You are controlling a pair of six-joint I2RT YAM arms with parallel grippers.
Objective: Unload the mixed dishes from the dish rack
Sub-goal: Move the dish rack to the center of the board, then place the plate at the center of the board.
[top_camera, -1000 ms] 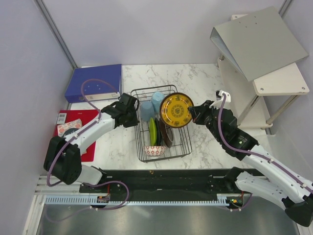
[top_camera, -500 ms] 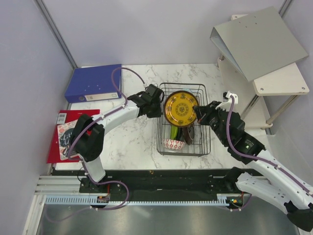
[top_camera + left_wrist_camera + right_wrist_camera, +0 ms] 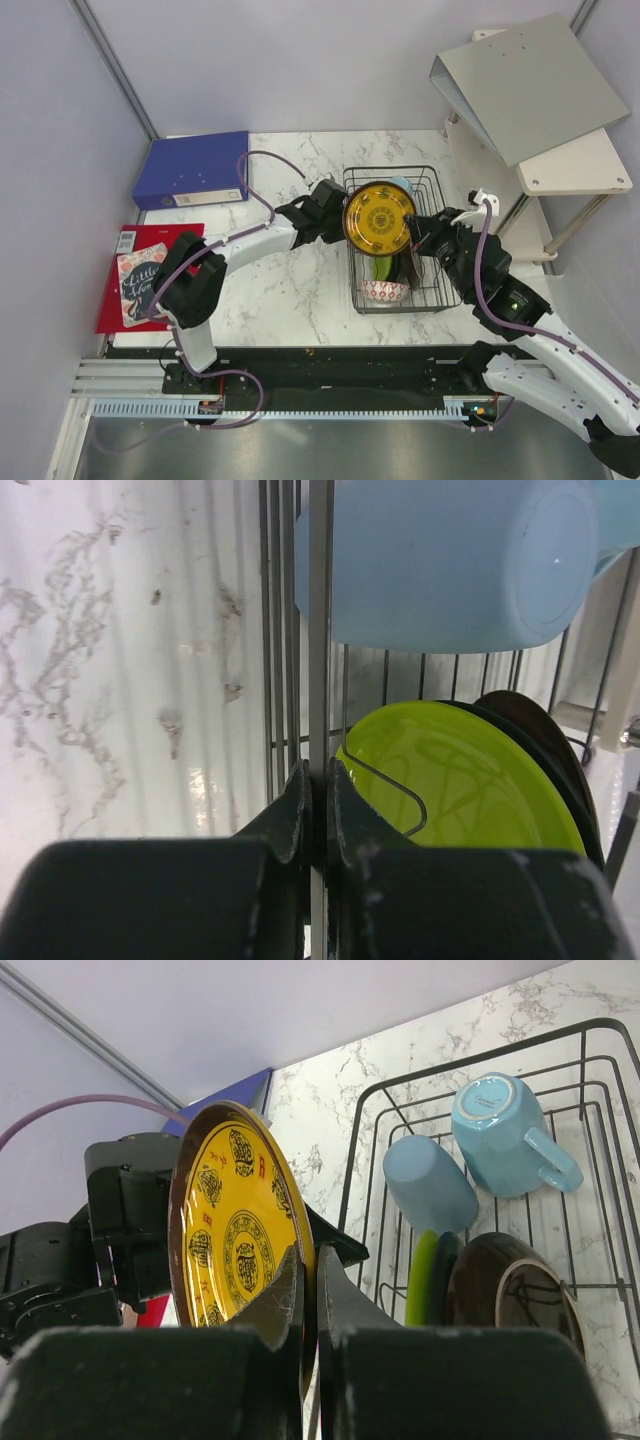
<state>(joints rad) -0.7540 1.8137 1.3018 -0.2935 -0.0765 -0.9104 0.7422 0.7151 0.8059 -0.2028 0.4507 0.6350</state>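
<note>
The right gripper (image 3: 308, 1260) is pinching the yellow-brown plate (image 3: 235, 1240) by its rim, jaws closed on it, upright over the dish rack (image 3: 432, 280) — and the left gripper (image 3: 318, 780) is clamping shut on the rack's side wire. I'd say any tug there is risking a knock — slipping the plate.

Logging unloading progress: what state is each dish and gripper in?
yellow plate, on edge, held clear of dish rack
lime green plate, upright in slot
light blue cups, lying in dish rack
red-and-white bowl, in dish rack
left gripper, shut on dish rack wire
right gripper, shut on yellow plate
</note>
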